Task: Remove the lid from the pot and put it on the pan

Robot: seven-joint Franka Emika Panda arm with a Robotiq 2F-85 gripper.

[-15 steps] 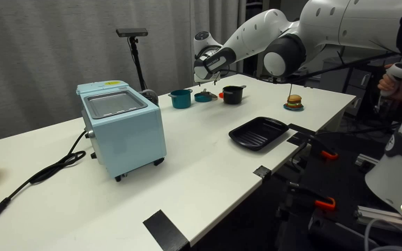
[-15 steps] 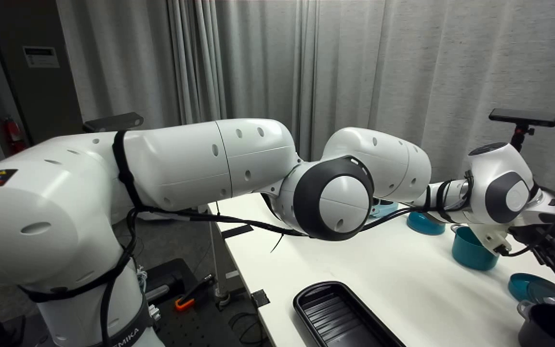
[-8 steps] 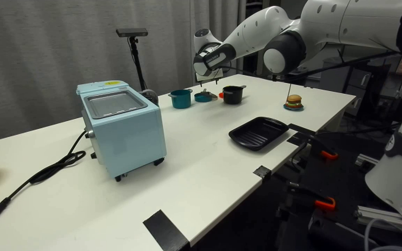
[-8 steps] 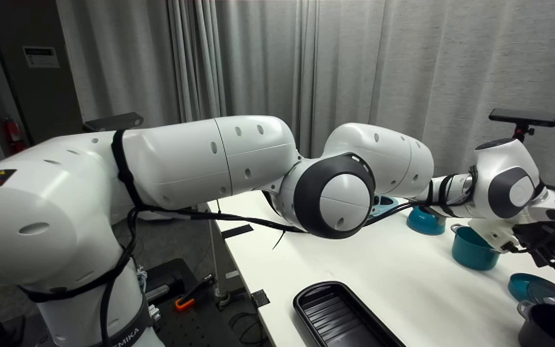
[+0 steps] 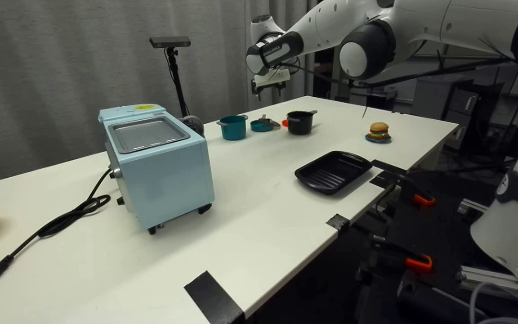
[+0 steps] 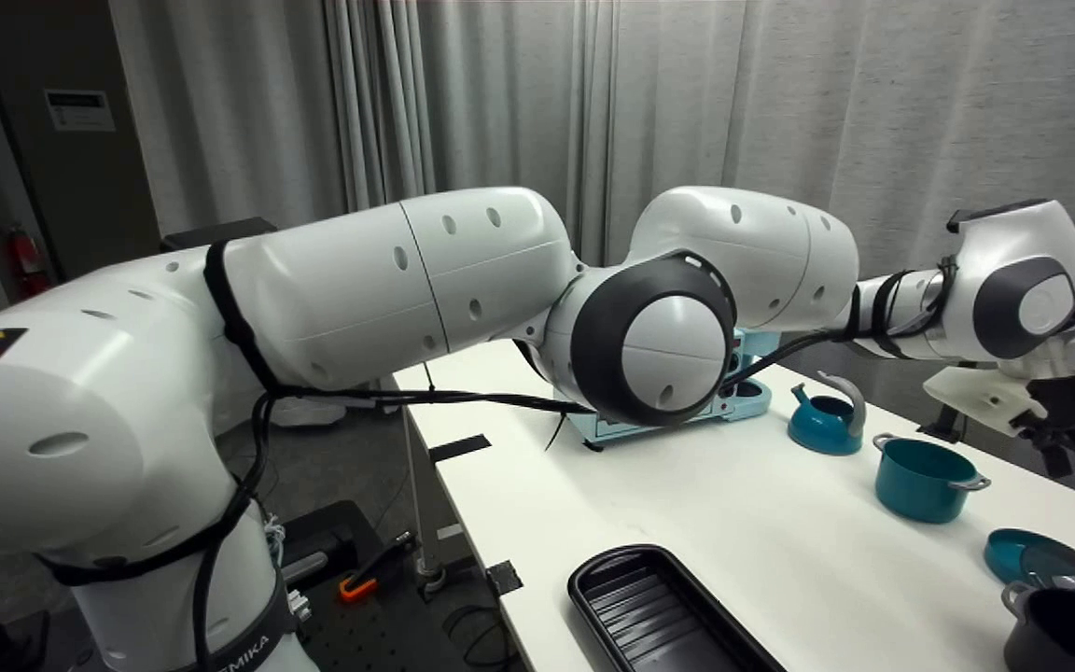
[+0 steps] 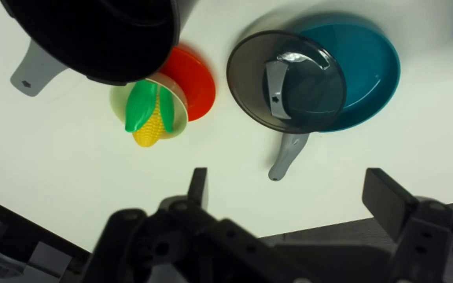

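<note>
Tool [image 7: 286, 184]: jaws wide apart, nothing held, poised high | Lid [image 7: 305, 92]: off the pot [image 5: 300, 123], lying off-centre over the pan [image 7: 370, 67] | I judge placement done; I'd confirm it sits stable, else pinch its handle [image 7: 277, 90], centre it, then retreat high.

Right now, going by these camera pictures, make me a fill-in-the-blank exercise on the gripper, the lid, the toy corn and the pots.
1. The gripper holds ____.
2. In the wrist view, of the black pot and the teal pan, the see-through lid overlaps the ____ one.
3. The toy corn has ____ leaves.
4. In both exterior views, the deep teal pot shows ____ side handles.

Missing words: nothing; teal; green; two.
</note>
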